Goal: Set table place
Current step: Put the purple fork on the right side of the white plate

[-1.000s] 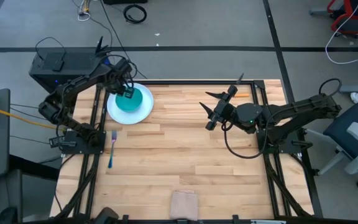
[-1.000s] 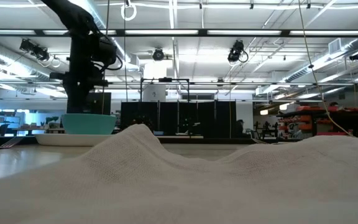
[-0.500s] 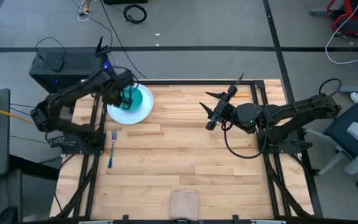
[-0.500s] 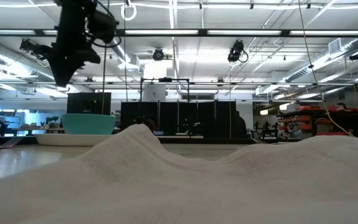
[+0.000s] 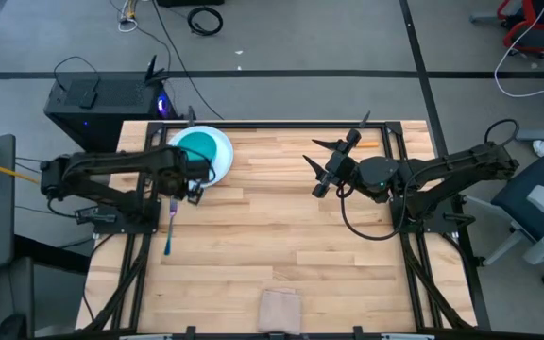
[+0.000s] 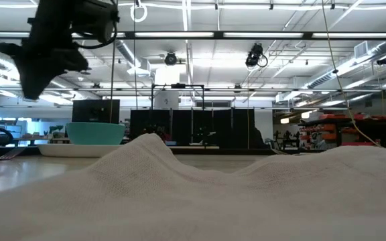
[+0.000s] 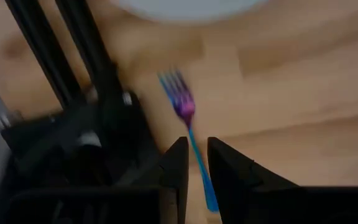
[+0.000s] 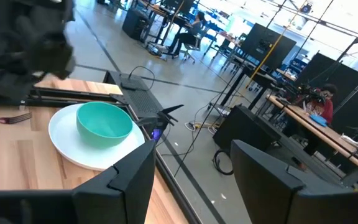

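Over the left edge of the light wooden plank table [image 5: 281,236], my left gripper [image 5: 193,181] hangs above the boards, just beside the near rim of the white round plate [image 5: 217,166] and past the tine end of the blue-handled fork [image 5: 170,227]; through the left wrist view I see its two dark fingers [image 7: 176,171] set a narrow gap apart with nothing between them, and the fork [image 7: 188,146] lies flat on the wood directly beyond that gap, tines pointing toward the plate's blurred rim, close beside the black metal rail [image 7: 98,68]; the smaller teal bowl [image 5: 193,147] sits inside the plate near the far left corner of the table, and from table height it shows upright on the plate [image 6: 72,150] with the left arm [image 6: 49,40] raised above and to one side of it; my right gripper [image 5: 333,151] waits over the far right part of the table, well apart from the place setting, fingers spread wide and empty, and its wrist view looks across at the bowl [image 8: 104,123] on the plate [image 8: 73,149]; a sliver of orange [image 5: 370,144] lies by the right rail, too small for me to say what it is; a folded beige cloth [image 5: 279,310] rests at the near edge and fills the foreground [image 6: 193,194] of the low view; a black box [image 5: 102,99] stands on the floor beyond the left corner.
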You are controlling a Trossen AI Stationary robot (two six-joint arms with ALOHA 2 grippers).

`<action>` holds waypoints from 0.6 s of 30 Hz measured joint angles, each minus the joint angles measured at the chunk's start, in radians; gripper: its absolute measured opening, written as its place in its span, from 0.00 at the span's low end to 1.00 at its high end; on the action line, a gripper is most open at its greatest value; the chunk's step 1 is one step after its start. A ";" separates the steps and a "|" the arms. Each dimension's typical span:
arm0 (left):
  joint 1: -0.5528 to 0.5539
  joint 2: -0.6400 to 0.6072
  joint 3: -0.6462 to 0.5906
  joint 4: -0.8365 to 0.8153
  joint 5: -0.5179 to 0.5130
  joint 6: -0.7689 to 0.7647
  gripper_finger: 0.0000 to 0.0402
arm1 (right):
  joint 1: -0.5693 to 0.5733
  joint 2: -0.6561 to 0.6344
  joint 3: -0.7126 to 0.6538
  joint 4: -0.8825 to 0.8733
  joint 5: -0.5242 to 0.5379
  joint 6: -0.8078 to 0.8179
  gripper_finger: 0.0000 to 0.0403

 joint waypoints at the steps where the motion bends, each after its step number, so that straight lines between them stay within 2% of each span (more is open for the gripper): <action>1: -0.021 0.000 -0.017 0.001 0.019 -0.024 0.17 | 0.000 0.000 0.000 0.000 0.000 0.000 0.53; 4: -0.074 0.000 -0.075 0.020 0.048 -0.081 0.17 | 0.000 0.000 0.000 0.000 0.000 0.000 0.53; 7: -0.112 0.000 -0.142 0.108 0.096 -0.102 0.17 | 0.000 0.000 0.000 0.000 0.000 0.000 0.53; 12: -0.149 0.001 -0.239 0.238 0.121 -0.139 0.17 | 0.000 0.000 0.000 0.000 0.000 0.009 0.53; 18: -0.164 0.003 -0.257 0.269 0.126 -0.153 0.16 | 0.000 0.000 0.000 0.000 0.000 0.016 0.53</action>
